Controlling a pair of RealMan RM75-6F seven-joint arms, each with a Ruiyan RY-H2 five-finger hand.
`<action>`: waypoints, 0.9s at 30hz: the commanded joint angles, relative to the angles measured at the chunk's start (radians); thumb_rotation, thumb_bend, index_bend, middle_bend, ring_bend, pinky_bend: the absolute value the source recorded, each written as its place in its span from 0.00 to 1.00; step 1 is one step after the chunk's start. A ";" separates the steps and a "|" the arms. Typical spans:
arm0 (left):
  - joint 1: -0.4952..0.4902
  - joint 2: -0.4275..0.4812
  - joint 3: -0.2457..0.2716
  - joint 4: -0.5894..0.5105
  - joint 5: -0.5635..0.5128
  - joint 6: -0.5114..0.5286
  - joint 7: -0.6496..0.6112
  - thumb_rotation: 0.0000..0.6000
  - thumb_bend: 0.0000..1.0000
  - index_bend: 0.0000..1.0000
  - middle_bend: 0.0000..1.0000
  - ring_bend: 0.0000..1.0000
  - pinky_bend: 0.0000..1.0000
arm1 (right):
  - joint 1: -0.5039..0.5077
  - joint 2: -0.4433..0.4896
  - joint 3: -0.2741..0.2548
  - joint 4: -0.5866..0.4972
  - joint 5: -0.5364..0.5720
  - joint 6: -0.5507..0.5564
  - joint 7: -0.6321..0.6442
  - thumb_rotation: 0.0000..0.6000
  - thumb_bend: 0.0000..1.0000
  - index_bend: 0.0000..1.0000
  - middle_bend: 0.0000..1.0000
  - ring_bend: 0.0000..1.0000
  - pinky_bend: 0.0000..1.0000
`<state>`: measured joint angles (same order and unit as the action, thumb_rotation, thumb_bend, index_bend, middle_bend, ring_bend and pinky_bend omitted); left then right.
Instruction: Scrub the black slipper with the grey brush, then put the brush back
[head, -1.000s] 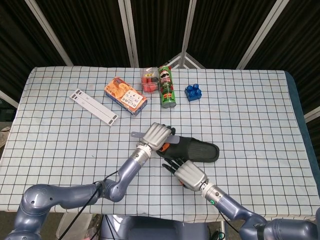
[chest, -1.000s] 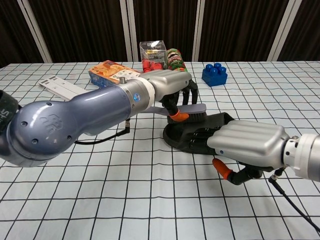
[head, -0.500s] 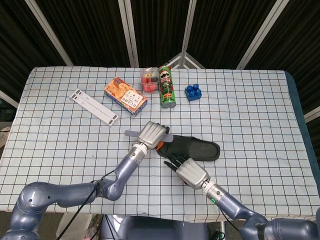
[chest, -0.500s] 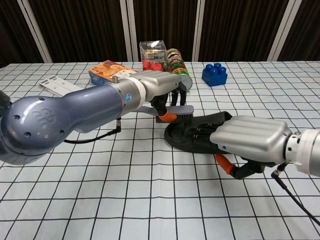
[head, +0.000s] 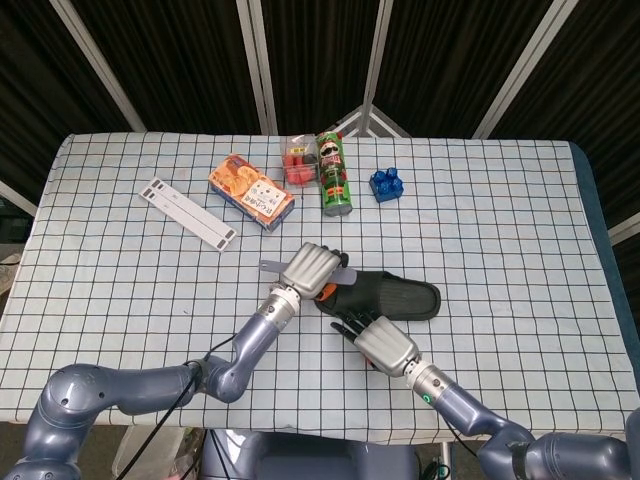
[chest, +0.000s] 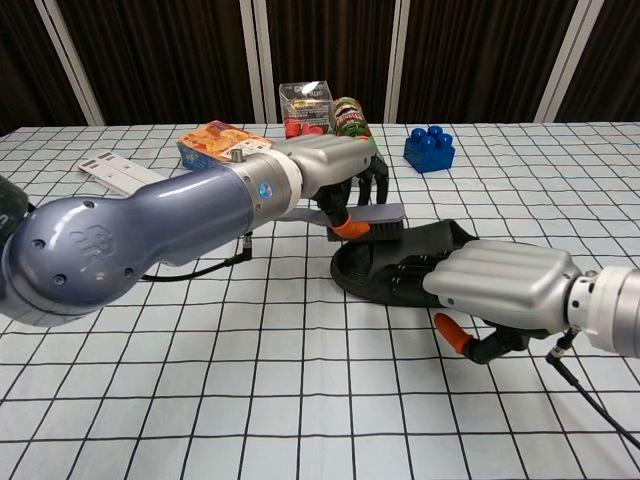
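The black slipper (head: 395, 298) (chest: 440, 241) lies flat near the table's middle, toe pointing left. My left hand (head: 312, 268) (chest: 325, 170) grips the grey brush (head: 342, 277) (chest: 368, 213) and holds it over the slipper's toe end, handle sticking out to the left (head: 270, 266). My right hand (head: 380, 340) (chest: 500, 283) rests on the slipper's near side, fingers (head: 347, 324) on the strap's near edge and pinning it down.
Along the back stand an orange snack box (head: 251, 191), a clear box of red items (head: 296, 158), a green chips can (head: 335, 174) and a blue block (head: 386, 183). A white strip (head: 187, 213) lies at the left.
The left hand swept the brush left over the toe, then back right over it. The right hand has stayed on the slipper.
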<state>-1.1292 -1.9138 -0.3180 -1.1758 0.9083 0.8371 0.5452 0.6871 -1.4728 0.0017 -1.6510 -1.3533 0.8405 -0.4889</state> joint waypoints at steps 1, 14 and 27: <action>0.001 -0.041 -0.004 0.056 0.116 0.011 -0.151 1.00 0.67 0.43 0.65 0.51 0.50 | 0.001 -0.002 0.000 0.000 0.002 0.001 -0.001 1.00 0.87 0.00 0.04 0.04 0.16; -0.013 -0.118 0.038 0.222 0.277 0.007 -0.348 1.00 0.68 0.44 0.66 0.52 0.50 | 0.007 -0.014 -0.005 0.008 0.008 0.002 0.001 1.00 0.87 0.00 0.04 0.04 0.16; 0.018 -0.034 0.053 0.118 0.174 -0.030 -0.124 1.00 0.68 0.45 0.67 0.53 0.50 | 0.007 -0.009 -0.011 0.003 0.009 0.011 0.006 1.00 0.87 0.00 0.04 0.04 0.16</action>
<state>-1.1220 -1.9760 -0.2710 -1.0194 1.1206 0.8206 0.3678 0.6943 -1.4821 -0.0085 -1.6474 -1.3441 0.8510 -0.4821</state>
